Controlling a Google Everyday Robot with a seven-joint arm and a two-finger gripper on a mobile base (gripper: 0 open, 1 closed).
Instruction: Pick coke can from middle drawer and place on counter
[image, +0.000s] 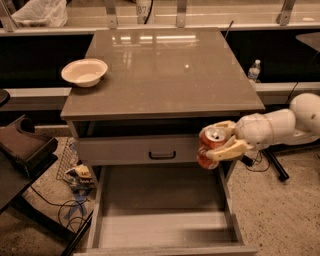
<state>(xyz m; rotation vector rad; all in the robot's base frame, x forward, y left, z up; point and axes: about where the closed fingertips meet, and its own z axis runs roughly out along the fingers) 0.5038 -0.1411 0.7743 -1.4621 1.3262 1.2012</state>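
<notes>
My gripper (219, 141) comes in from the right on a white arm and is shut on the coke can (211, 147), a red can with a silver top. It holds the can in the air, above the right rear of the open middle drawer (165, 230) and in front of the grey drawer front (145, 149). The can is below the level of the counter (165, 75), just under its front right edge. The drawer's pale floor is bare.
A white bowl (84, 72) sits on the counter's left edge. A clear water bottle (254, 70) stands on the ledge at the right. A dark chair (22, 145) and cables with clutter (80, 175) lie on the floor at the left.
</notes>
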